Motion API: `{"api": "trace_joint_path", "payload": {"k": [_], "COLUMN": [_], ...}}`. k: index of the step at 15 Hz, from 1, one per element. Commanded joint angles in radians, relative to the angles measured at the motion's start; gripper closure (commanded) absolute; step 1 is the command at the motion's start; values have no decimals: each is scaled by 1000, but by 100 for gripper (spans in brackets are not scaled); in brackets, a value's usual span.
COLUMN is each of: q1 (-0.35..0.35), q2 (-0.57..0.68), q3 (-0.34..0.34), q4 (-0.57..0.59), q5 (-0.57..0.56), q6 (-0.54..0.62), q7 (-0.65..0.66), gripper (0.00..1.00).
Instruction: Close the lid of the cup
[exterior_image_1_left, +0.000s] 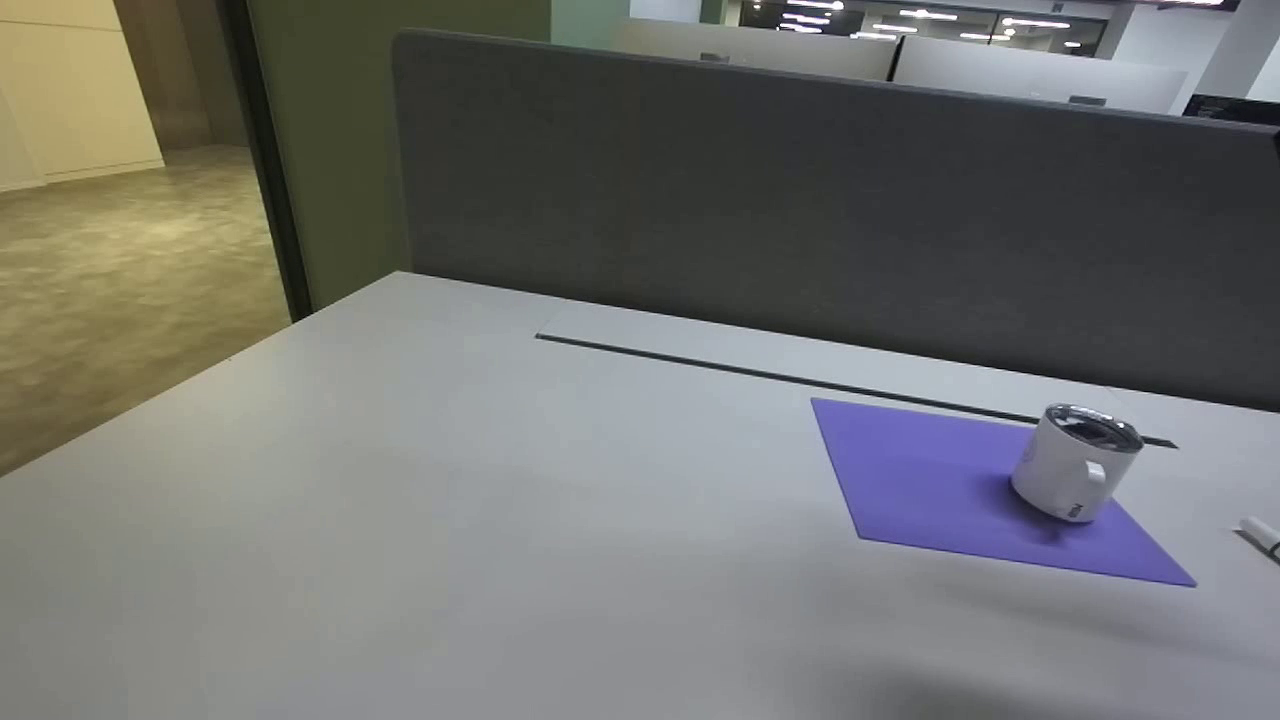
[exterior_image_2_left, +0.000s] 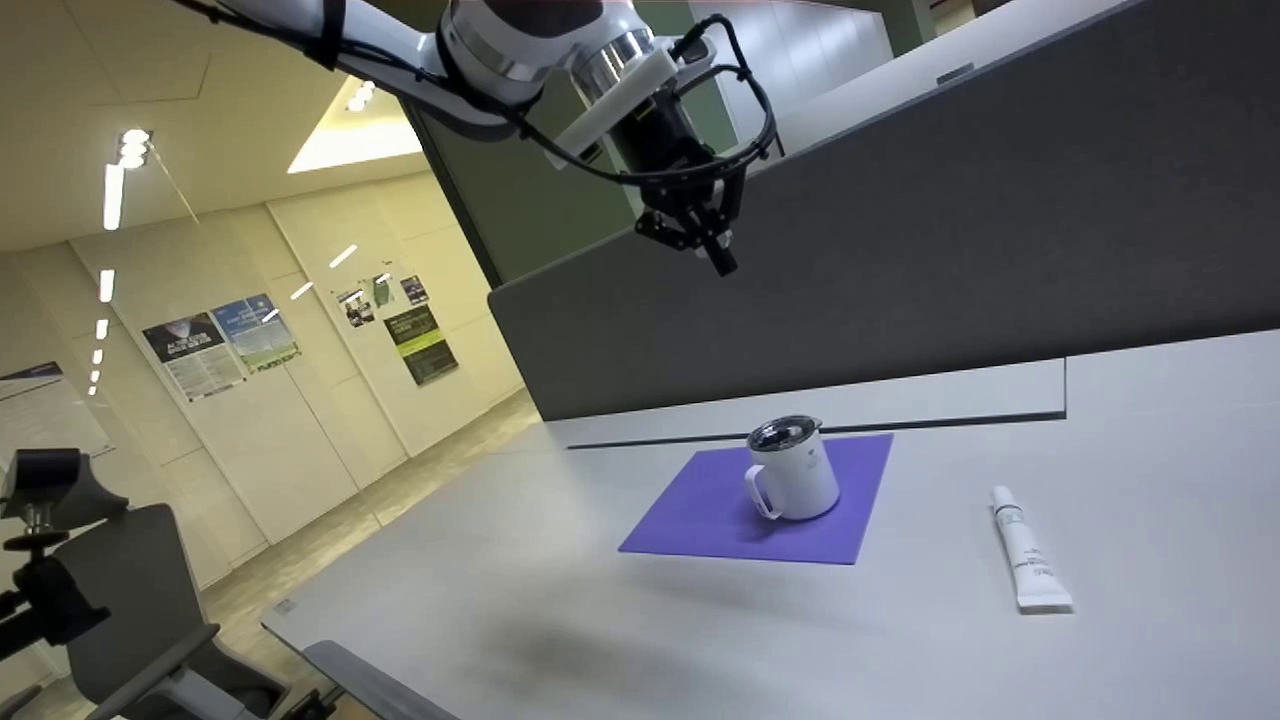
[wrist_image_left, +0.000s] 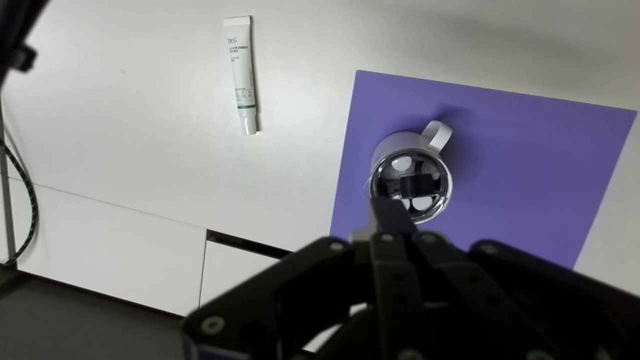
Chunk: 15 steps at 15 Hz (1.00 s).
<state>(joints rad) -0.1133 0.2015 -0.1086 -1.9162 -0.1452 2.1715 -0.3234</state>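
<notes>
Well, that gripper (exterior_image_2_left: 720, 259), pinched empty, could press the lid (wrist_image_left: 414, 181) off-centre, tipping the mug (exterior_image_2_left: 797, 482) near the back edge of the table (exterior_image_2_left: 1150, 500).

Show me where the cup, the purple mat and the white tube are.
Cup (exterior_image_2_left: 798, 476): in an exterior view, on its outer wall.
Purple mat (wrist_image_left: 515, 172): wrist view, on its bare surface.
White tube (wrist_image_left: 242, 70): wrist view, middle of its body.

In the wrist view, the pincer (wrist_image_left: 393, 214) partly hides the lid (wrist_image_left: 413, 184); an exterior view's edge crops the tube (exterior_image_1_left: 1262, 537).
</notes>
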Motion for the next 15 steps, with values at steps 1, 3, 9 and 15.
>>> {"api": "trace_joint_path", "payload": {"k": [1,3,9,15], "q1": [-7,-7,-11,-4], "q2": [0,0,42,179], "q3": [8,8,11,28], "q4": [3,3,35,74], "q5": [-1,-1,30,45], "q6": [-5,-5,28,167], "q7": [1,1,13,42], "gripper": [99,99,100,100]}}
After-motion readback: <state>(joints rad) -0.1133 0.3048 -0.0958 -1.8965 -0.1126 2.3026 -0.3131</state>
